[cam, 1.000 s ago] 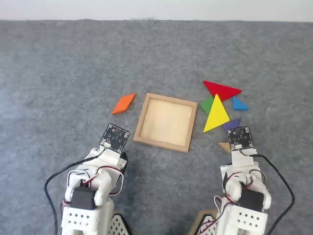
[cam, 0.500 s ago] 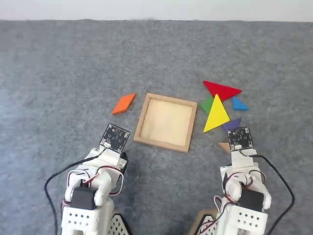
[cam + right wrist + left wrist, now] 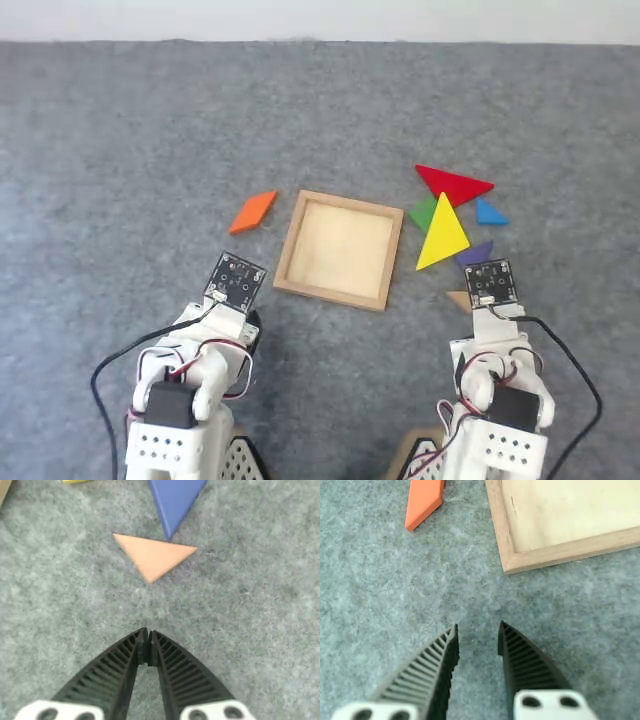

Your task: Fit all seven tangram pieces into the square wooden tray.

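Left wrist view: left end effector (image 3: 478, 626) slightly parted, empty, near wooden tray (image 3: 499, 530); right wrist view: right end effector (image 3: 148, 631) closed, empty, near tan triangle (image 3: 154, 556).

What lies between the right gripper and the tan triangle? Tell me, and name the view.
Only bare grey felt lies between the right gripper and the tan triangle; the right wrist view shows that stretch.
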`<state>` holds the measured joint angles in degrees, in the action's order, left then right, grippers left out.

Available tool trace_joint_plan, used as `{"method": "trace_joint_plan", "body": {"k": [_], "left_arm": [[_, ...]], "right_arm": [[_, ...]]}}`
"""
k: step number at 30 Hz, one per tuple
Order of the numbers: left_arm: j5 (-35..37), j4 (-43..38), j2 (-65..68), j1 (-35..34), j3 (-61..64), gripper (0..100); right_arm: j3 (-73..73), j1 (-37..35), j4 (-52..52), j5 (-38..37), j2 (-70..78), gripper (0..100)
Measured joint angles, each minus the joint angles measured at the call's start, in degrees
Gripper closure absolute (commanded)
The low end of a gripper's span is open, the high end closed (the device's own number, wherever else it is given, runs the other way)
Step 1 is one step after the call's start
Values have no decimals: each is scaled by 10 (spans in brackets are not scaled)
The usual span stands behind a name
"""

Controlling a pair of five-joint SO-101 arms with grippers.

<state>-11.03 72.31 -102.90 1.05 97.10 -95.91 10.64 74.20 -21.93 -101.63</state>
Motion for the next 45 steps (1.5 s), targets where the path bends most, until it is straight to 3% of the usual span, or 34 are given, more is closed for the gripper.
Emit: {"method": "trace_joint_plan", "body": {"k": [4, 11, 16, 21, 29, 34, 38, 42, 45], "left_arm": [[0, 0, 0, 0, 0, 877], [0, 0, 0, 0, 0, 877], [0, 0, 0, 0, 0, 877], [0, 0, 0, 0, 0, 877], [0, 0, 0, 0, 0, 877], [0, 0, 0, 0, 0, 877], [0, 0, 0, 0, 0, 877], [0, 0, 0, 0, 0, 877], [0, 0, 0, 0, 0, 877]], "right_arm": [[0, 4, -33, -4, -6, 983], [77, 113, -216, -109, -11, 970], [196, 106, -236, -112, 3, 944], [334, 56, -217, -52, 200, 941], [643, -62, -135, 87, 754, 938], [805, -98, -108, 148, 1065, 834], [862, -152, -105, 156, 1167, 749], [872, -211, -105, 159, 1175, 741], [875, -213, -106, 161, 1180, 740]]}}
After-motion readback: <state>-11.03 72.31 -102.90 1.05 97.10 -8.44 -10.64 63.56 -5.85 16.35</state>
